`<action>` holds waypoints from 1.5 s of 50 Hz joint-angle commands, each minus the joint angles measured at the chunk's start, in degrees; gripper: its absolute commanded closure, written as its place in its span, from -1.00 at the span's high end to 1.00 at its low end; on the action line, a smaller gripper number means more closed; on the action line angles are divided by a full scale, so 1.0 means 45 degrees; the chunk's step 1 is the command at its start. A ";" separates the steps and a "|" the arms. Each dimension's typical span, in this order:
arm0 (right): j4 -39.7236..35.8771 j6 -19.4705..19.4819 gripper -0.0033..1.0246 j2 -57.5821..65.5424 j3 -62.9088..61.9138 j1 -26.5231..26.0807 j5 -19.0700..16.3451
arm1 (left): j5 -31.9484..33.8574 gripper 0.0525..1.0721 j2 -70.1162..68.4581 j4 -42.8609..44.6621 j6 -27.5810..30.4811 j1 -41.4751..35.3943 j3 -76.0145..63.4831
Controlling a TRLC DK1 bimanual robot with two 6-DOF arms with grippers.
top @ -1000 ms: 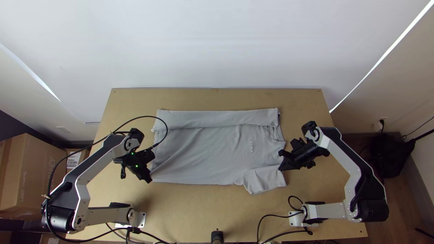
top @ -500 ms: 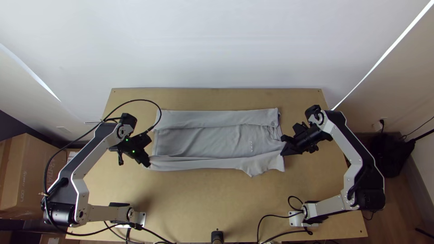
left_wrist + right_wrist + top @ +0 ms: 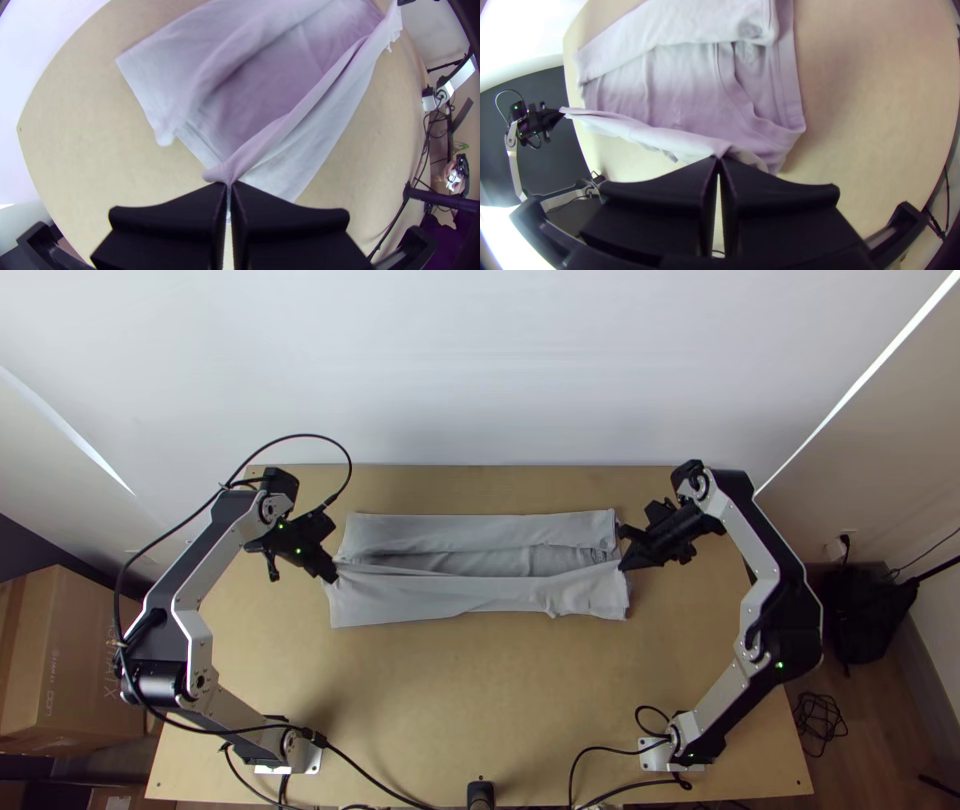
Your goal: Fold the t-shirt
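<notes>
Top view has the grey t-shirt point(image 3: 440, 595) on the table point(image 3: 450, 700), its far strip folded over, its near edge held up between 2 points. There, the left gripper point(image 3: 332, 576) and the right gripper point(image 3: 622, 566) each clench 1 end, their fingers hiding the pinched cloth. That raised flap covers part of the shirt's middle.

Going by the top view, from the shirt point(image 3: 440, 598)'s middle, I have a broad open lane over bare table point(image 3: 450, 700) at 6 o'clock. At 12, a narrow strip runs before the wall point(image 3: 480, 370). My left arm point(image 3: 208, 553) blocks 9, its cable point(image 3: 300, 435) looping across 10; my right arm point(image 3: 748, 532) blocks 3.
</notes>
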 commanded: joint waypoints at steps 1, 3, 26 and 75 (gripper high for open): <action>-0.0343 0.0115 -0.95 0.1101 0.1474 -0.0091 0.0156 | 0.0269 -0.95 0.0763 -0.0023 -0.0020 0.0116 0.1076; -0.0402 0.0134 -0.95 0.1413 0.1923 -0.0091 0.0234 | 0.0269 -0.95 0.1075 -0.0082 -0.0118 0.0116 0.1486; -0.0792 0.0622 -0.95 0.5144 0.6591 -0.0111 0.0684 | 0.0621 -0.95 0.5255 -0.0511 -0.0547 0.0116 0.6838; 0.1122 0.1912 0.91 0.6862 0.8505 -0.0403 0.1172 | 0.3804 0.04 0.6622 0.0563 -0.2364 0.0839 0.8771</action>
